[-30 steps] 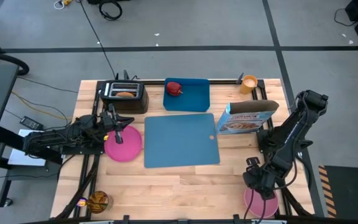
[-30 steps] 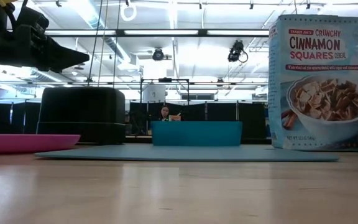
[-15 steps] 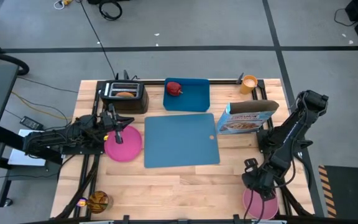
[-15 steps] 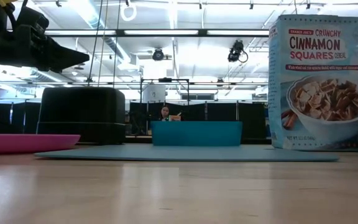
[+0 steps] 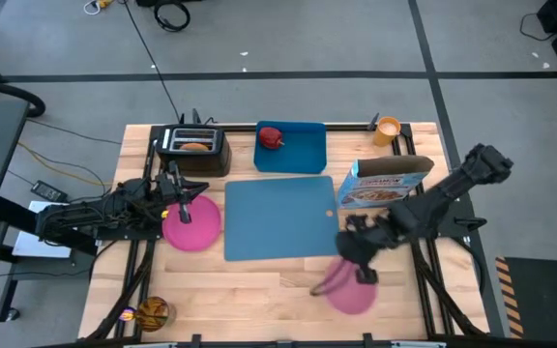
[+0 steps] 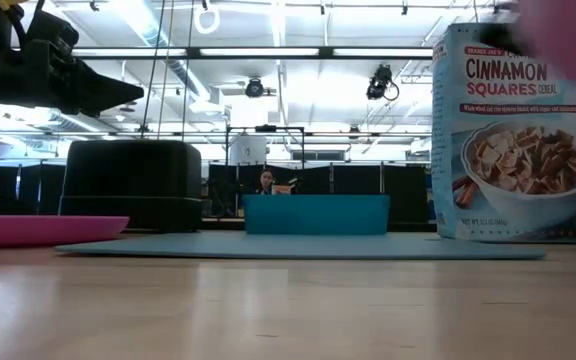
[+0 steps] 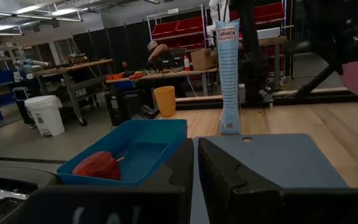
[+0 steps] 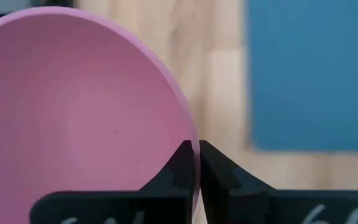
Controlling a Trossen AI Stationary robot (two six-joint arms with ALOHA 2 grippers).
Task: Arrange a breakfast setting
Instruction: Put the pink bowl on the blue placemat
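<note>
My right gripper (image 5: 352,265) is shut on the pink bowl (image 5: 352,293) and holds it in the air off the near right corner of the blue mat (image 5: 280,217); in the low view the bowl (image 6: 568,30) shows high up. The pink plate (image 5: 193,224) lies left of the mat, and my left gripper (image 7: 195,168) waits shut above it. A toast slice (image 5: 193,147) stands in the black toaster (image 5: 193,152). The red apple (image 5: 272,137) lies in the small blue tray (image 5: 298,150). The orange cup (image 5: 387,129) stands at the far right. My right gripper pinches the bowl's rim (image 8: 190,134), one finger inside the bowl and one outside. The fingers come from above, slanting down. The bowl is lifted clear of the table and hangs tilted below the fingers.
A cereal box (image 5: 385,184) stands upright right of the mat, close to my right arm. A small brown round object (image 5: 151,311) sits at the near left corner. Bare wood lies along the table's near edge.
My right gripper has swung from the table's near right corner toward the left and up, carrying the pink bowl. The bowl has left the table and now hangs by the mat's near right corner.
</note>
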